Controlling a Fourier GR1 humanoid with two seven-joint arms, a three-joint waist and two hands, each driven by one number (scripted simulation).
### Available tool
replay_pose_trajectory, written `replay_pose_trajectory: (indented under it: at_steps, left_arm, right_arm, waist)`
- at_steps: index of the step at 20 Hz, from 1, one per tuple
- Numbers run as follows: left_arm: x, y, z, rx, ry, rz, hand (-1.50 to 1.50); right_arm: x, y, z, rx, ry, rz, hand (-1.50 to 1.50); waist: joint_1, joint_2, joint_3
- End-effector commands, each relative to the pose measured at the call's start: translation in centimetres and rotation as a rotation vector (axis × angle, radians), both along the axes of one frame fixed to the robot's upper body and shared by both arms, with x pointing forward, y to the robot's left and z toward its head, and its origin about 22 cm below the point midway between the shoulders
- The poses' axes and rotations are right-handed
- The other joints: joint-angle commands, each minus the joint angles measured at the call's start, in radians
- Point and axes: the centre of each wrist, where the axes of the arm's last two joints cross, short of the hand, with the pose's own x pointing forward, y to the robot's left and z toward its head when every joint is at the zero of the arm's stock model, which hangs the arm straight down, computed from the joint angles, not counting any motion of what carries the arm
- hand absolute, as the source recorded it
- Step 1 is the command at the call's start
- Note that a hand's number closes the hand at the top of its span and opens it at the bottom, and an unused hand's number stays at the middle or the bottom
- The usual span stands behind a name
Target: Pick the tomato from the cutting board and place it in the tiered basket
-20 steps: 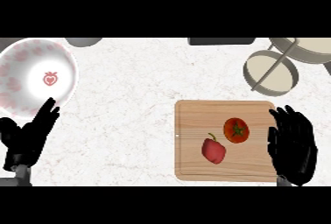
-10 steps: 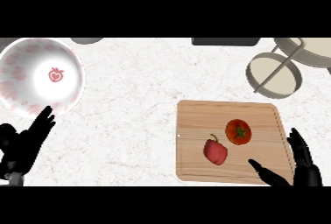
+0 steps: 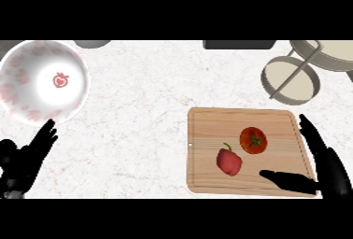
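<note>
A red tomato [image 3: 253, 140] with a green stem lies on the wooden cutting board [image 3: 214, 121], right of its middle. Beside it, lower left, lies a red pepper [image 3: 229, 160]. My right hand [image 3: 322, 163] is open at the board's right edge, fingers straight along the edge and thumb stretched left over the board's lower right corner, just below the tomato and apart from it. The tiered basket [image 3: 293, 80] stands at the upper right, its round grey trays joined by a slanted post. My left hand [image 3: 26, 161] rests open at the lower left.
A large white bowl [image 3: 27, 93] with pink marks and a red heart-like figure sits at the upper left. A dark object [image 3: 238, 44] and a grey round object [image 3: 93, 44] lie along the far edge.
My right hand has turned and dropped lower at the board's right edge, and its thumb now reaches over the board's corner. The view has shifted slightly; the tomato has not moved.
</note>
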Motion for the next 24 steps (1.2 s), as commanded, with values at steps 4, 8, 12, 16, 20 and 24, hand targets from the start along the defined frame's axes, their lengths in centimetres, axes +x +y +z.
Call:
replay_pose_trajectory:
  at_steps: [4, 8, 12, 16, 20, 24]
  left_arm:
    - [-0.1, -0.1, -0.6, 0.004, -0.013, 0.001, 0.00]
    - [1.4, 0.8, 0.4, 0.002, -0.013, 0.022, 0.00]
    - [-2.2, 0.8, -0.5, -0.001, -0.009, 0.005, 0.00]
    - [-1.2, 0.3, 0.2, 0.001, 0.001, -0.006, 0.00]
    - [0.2, 0.2, -0.5, -0.001, -0.002, 0.006, 0.00]
    - [0.0, 1.1, 0.5, 0.000, -0.001, 0.004, 0.00]
  right_arm:
    - [0.4, 2.5, 5.2, -0.004, 0.174, 0.073, -1.50]
    - [1.7, 1.9, 2.9, -0.002, 0.273, 0.059, -1.50]
    - [1.5, 1.0, 5.0, -0.047, 0.325, 0.031, -1.50]
    - [-0.4, 0.4, 3.2, -0.035, 0.351, -0.022, -1.50]
    - [-0.5, -2.0, 4.1, 0.000, 0.369, 0.027, -1.50]
    - [-0.9, -0.8, 2.2, 0.026, 0.369, 0.034, -1.50]
  waist:
    - [-0.007, 0.000, 0.001]
    - [-0.007, 0.001, 0.002]
    - [-0.002, -0.001, 0.002]
    - [-0.006, -0.001, 0.002]
    - [-0.009, 0.000, 0.002]
    - [-0.006, 0.000, 0.002]
